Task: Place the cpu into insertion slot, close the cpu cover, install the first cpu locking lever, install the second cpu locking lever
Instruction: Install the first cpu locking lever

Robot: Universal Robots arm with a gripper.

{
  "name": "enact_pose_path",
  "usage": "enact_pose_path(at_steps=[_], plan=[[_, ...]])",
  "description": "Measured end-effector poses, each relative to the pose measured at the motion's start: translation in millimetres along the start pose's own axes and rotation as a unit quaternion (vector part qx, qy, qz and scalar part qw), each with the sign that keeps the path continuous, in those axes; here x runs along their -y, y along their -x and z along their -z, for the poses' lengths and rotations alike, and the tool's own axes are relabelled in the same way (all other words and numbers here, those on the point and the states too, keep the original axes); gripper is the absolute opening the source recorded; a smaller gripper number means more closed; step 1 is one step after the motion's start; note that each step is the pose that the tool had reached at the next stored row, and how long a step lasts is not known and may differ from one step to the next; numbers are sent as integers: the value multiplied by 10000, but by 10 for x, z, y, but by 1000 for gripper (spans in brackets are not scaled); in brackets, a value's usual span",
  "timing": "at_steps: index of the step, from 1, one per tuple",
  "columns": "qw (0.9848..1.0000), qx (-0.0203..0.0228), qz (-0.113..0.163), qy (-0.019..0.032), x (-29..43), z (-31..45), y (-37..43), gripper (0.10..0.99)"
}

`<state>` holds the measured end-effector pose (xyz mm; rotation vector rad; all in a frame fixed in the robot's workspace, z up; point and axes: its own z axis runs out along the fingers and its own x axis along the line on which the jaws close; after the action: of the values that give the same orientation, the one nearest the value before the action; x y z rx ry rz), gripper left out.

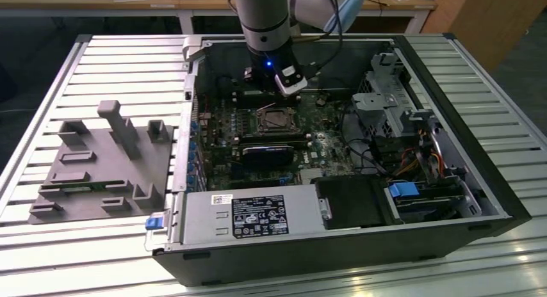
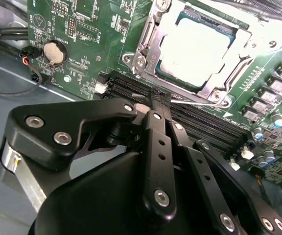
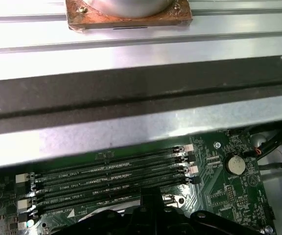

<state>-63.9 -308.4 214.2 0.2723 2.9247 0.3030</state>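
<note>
The cpu (image 2: pixel 195 46) lies in the insertion slot (image 1: pixel 275 120) of the green motherboard, its silvery top showing through the window of the cpu cover (image 2: pixel 150 43), which is folded down flat over it. A thin wire locking lever (image 2: pixel 198 101) runs along the socket's edge beside the memory slots. In the second wrist view my black gripper (image 2: pixel 159 99) has its fingers pressed together at that lever's free end. In the exterior view the gripper (image 1: pixel 289 91) hangs just behind the socket, inside the case.
Memory slots (image 3: pixel 106 177) and a coin battery (image 3: pixel 235 165) lie close to the socket. The open computer case (image 1: pixel 196 60) walls the board in, with a power supply (image 1: pixel 248 217) at the front and drive cages (image 1: pixel 401 114) at the exterior view's right. A grey fixture (image 1: pixel 102 162) sits outside.
</note>
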Motion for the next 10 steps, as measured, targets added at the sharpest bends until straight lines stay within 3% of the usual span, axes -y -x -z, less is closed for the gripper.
enact_pose_path(at_steps=[10], plan=[[9999, 112, -104, -22, -35, -66, -34, 106]])
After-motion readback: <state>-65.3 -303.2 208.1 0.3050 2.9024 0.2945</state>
